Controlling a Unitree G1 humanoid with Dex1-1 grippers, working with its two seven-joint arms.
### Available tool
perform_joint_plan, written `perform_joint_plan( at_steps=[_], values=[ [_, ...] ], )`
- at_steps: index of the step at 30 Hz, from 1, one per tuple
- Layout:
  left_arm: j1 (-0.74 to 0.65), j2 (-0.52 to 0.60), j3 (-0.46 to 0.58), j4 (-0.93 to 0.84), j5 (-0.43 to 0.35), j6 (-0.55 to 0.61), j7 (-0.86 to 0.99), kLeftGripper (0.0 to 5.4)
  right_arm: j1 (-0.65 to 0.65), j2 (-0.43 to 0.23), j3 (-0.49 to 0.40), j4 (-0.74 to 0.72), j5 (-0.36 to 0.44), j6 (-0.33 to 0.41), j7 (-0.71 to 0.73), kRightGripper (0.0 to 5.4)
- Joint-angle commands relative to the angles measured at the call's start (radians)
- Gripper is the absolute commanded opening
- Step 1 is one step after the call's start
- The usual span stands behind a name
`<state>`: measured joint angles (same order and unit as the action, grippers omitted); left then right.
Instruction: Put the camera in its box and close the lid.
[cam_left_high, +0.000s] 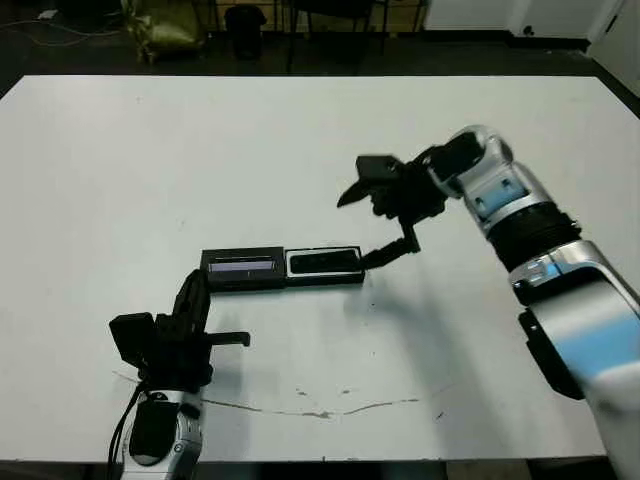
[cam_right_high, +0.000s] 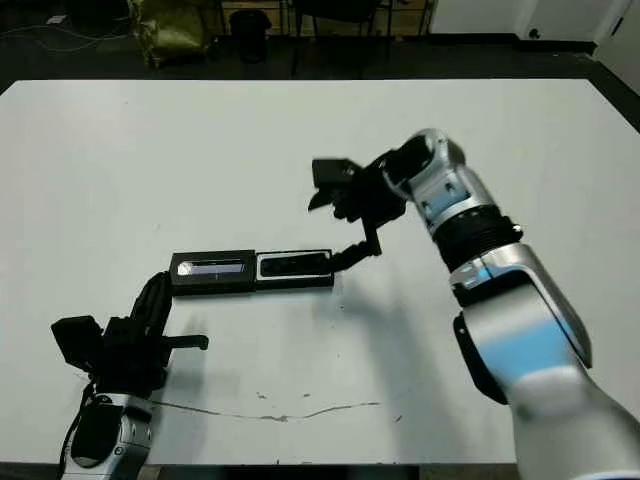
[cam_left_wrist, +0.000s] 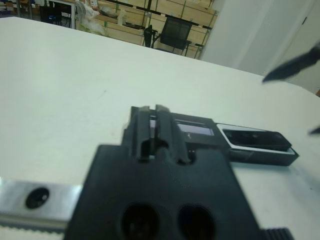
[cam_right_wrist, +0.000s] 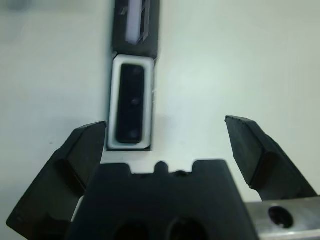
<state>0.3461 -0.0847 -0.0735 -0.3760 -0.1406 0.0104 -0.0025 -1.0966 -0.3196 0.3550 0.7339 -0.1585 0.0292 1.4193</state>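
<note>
— Location of the camera (cam_left_high: 323, 262)?

— Seated in the box (cam_left_high: 325, 279), but tilted, its right end raised above the white lining. The box rests on the white surface (cam_left_high: 300, 140), near its middle.

— And the lid (cam_left_high: 243, 268)?

— Lying flat and open, joined to the box on the robot's left side, its pale strip facing up.

— Right end effector (cam_left_high: 368, 226)?

— Released, fingers spread wide. The lower fingertip (cam_left_high: 372, 258) sits at the box's right end; I cannot confirm contact.

— Left end effector (cam_left_high: 197, 290)?

— Clenched on nothing, fingers pressed together, their tips just beside the lid's near edge. A thin crack (cam_left_high: 310, 410) marks the surface near the front.
</note>
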Motion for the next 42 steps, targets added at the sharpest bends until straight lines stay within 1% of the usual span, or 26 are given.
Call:
perform_joint_plan(
  at_steps=[1, 3, 6, 8, 10, 12, 14, 16, 18, 22, 26, 32, 34, 36, 38, 42],
  values=[
    [0.008, 0.002, 0.001, 0.017, 0.007, 0.000, 0.001, 0.00, 0.025, -0.028, -0.061, -0.101, 0.052, 0.075, -0.051, 5.38],
    [0.007, 0.004, 0.001, 0.017, 0.009, 0.001, 0.001, 0.00, 0.082, -0.026, -0.115, -0.187, 0.104, 0.101, -0.118, 5.18],
    [0.009, 0.007, -0.002, 0.017, 0.022, -0.004, 0.004, 0.00, 0.192, -0.008, -0.182, -0.360, 0.178, 0.140, -0.231, 4.57],
    [0.008, 0.003, -0.001, 0.021, 0.019, -0.006, 0.004, 0.00, 0.276, 0.001, -0.203, -0.483, 0.202, 0.127, -0.310, 4.08],
    [0.008, -0.001, 0.000, 0.020, 0.014, -0.002, 0.004, 0.00, 0.360, -0.010, -0.198, -0.631, 0.186, 0.135, -0.387, 3.61],
    [0.008, 0.000, 0.001, 0.018, 0.016, 0.000, 0.004, 0.00, 0.425, -0.023, -0.190, -0.738, 0.175, 0.152, -0.443, 3.16],
    [0.008, 0.001, 0.002, 0.010, 0.018, 0.012, 0.008, 0.00, 0.495, -0.031, -0.186, -0.824, 0.162, 0.137, -0.496, 2.71],
    [0.006, 0.001, 0.004, 0.006, 0.015, 0.021, 0.010, 0.00, 0.555, -0.035, -0.183, -0.871, 0.143, 0.091, -0.552, 2.26],
    [0.003, -0.001, 0.007, 0.010, 0.008, 0.022, 0.008, 0.00, 0.595, -0.045, -0.172, -0.907, 0.112, 0.063, -0.599, 1.79],
    [0.003, -0.001, 0.005, 0.005, 0.000, 0.030, 0.006, 0.00, 0.657, -0.057, -0.142, -0.965, 0.071, 0.056, -0.650, 0.87],
    [0.002, 0.002, 0.006, 0.011, 0.005, 0.012, 0.006, 0.00, 0.712, -0.055, -0.103, -0.987, 0.038, 0.023, -0.694, 0.01],
    [-0.007, 0.003, 0.015, 0.025, -0.017, -0.001, -0.007, 0.00, 0.721, -0.071, -0.055, -0.950, -0.048, 0.001, -0.744, 0.01],
    [-0.008, 0.007, 0.016, 0.028, -0.012, -0.003, -0.008, 0.00, 0.712, -0.080, -0.029, -0.950, -0.111, 0.030, -0.760, 0.01],
    [-0.009, 0.008, 0.016, 0.030, -0.013, -0.005, -0.011, 0.00, 0.705, -0.080, -0.010, -0.952, -0.151, 0.046, -0.765, 0.01],
    [-0.008, 0.007, 0.015, 0.025, -0.014, 0.003, -0.010, 0.00, 0.703, -0.070, 0.001, -0.937, -0.159, 0.047, -0.768, 0.01],
    [-0.010, 0.003, 0.014, 0.030, -0.011, -0.008, -0.007, 0.00, 0.696, -0.052, 0.018, -0.909, -0.171, 0.073, -0.768, 0.01]
  ],
)
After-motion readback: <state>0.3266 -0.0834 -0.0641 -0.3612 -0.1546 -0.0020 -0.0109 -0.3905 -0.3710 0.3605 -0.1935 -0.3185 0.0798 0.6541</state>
